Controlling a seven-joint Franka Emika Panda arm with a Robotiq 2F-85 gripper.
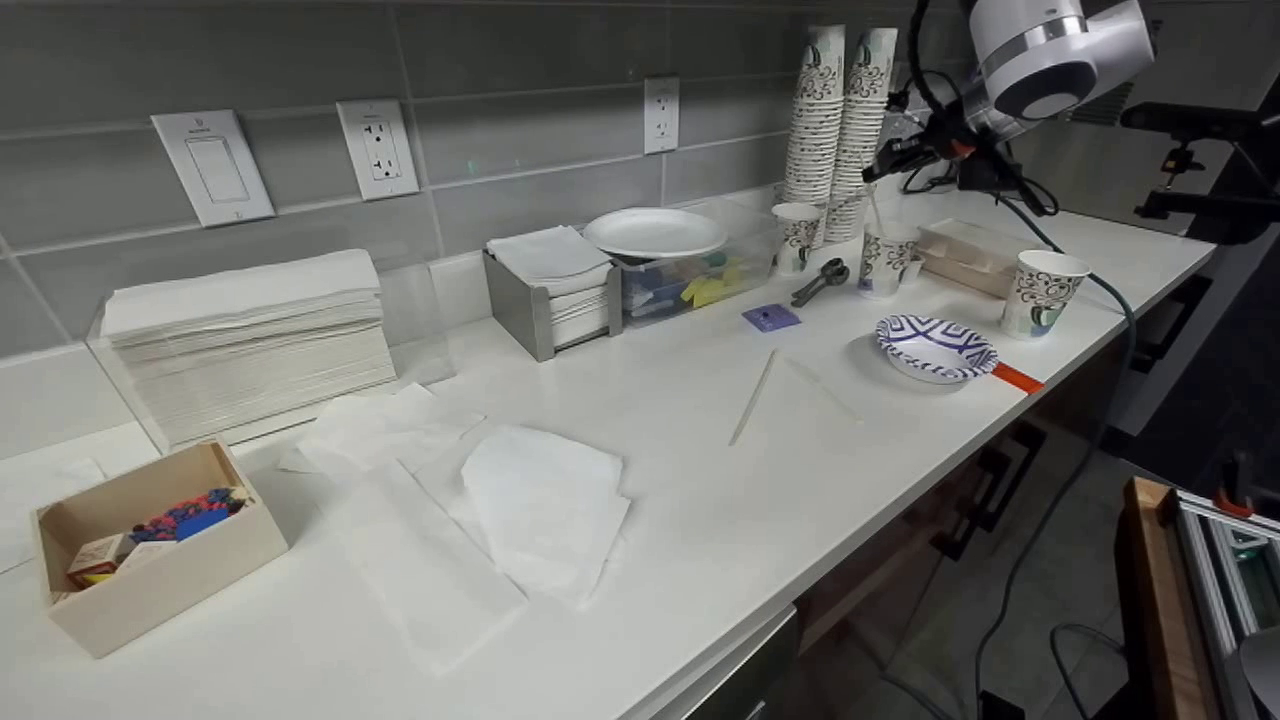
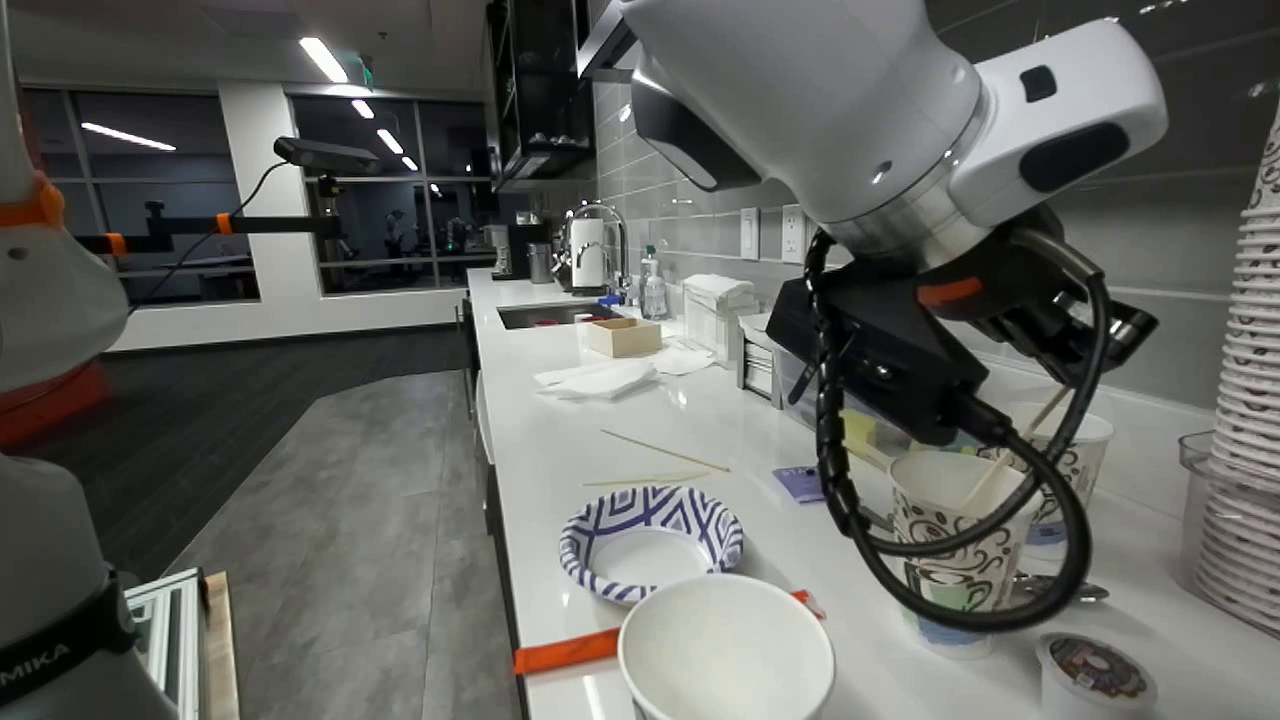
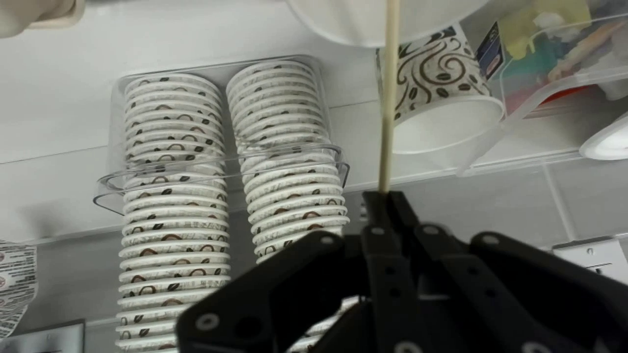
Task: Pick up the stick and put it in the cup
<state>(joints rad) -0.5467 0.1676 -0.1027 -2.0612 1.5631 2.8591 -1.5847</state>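
My gripper (image 1: 868, 174) is shut on a thin, pale wooden stick (image 1: 875, 207); the fingertips also show in the wrist view (image 3: 384, 193). In the wrist view the stick (image 3: 388, 113) runs from the fingertips across a cup's mouth. The patterned paper cup (image 1: 886, 265) stands upright below the gripper. In an exterior view the held stick (image 2: 1015, 455) slants, its lower end inside the mouth of this cup (image 2: 945, 520). Cables partly cover the cup there. Two more thin sticks lie on the counter, one (image 1: 755, 395) darker than the other (image 1: 820, 388).
Two tall cup stacks (image 1: 815, 150) stand behind the gripper by the wall. Another cup (image 1: 797, 240) stands close behind, and one (image 1: 1045, 290) near the front edge. A patterned bowl (image 1: 937, 352), dark spoons (image 1: 822, 280), a purple packet (image 1: 770, 318) and a pod (image 2: 1095, 675) lie around.
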